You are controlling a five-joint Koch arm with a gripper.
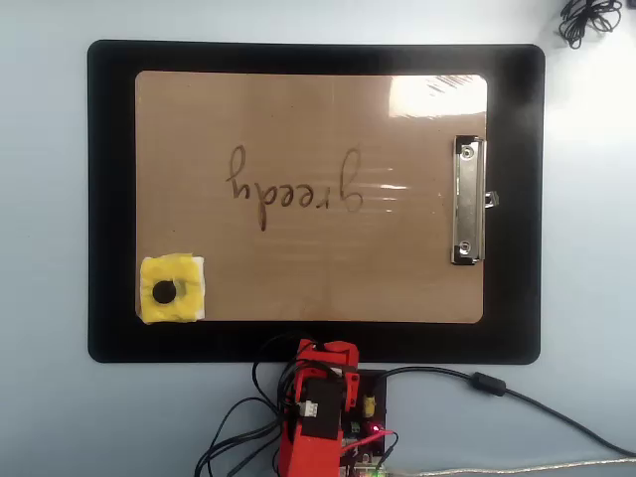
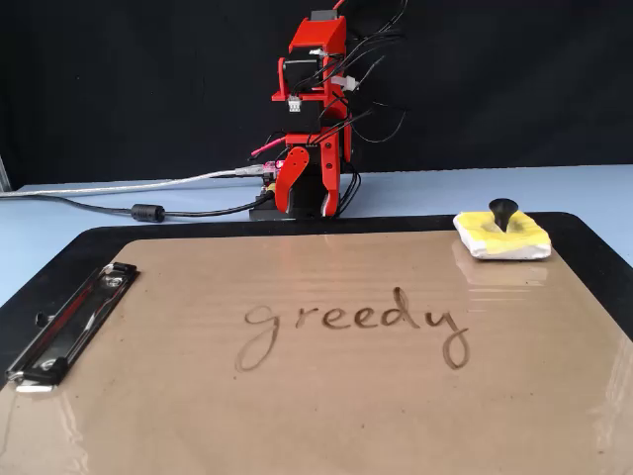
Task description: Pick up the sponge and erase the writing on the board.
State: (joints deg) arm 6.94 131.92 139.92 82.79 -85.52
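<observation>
The pale blue bench (image 1: 40, 199) carried a large black rectangular mat (image 1: 109, 199) with rounded corners, filling most of the overhead view; on the mat lay the big tan-brown glossy clipboard (image 1: 308, 278), its silver metal clip (image 1: 468, 201) at the right end in the overhead view and at the left in the fixed view; beyond the mat's near edge in the overhead view, at the bench's bottom edge, stood the red hobby arm (image 2: 315, 129), folded upright over its base, with black and grey cables (image 2: 99, 193) trailing across the bench; its claw (image 2: 309, 183) hung pointing down just above the base, well apart from the clipboard, holding nothing, though I could not tell how far its jaws stood apart; the dark cursive word "greedy" (image 1: 293, 189) ran across the middle of the clipboard, upside down in the overhead view and upright in the fixed one; the small square yellow sponge (image 1: 184, 273) with a white edge and a black round knob at its centre rested on the clipboard's bottom-left corner in the overhead view, apart from the writing.
</observation>
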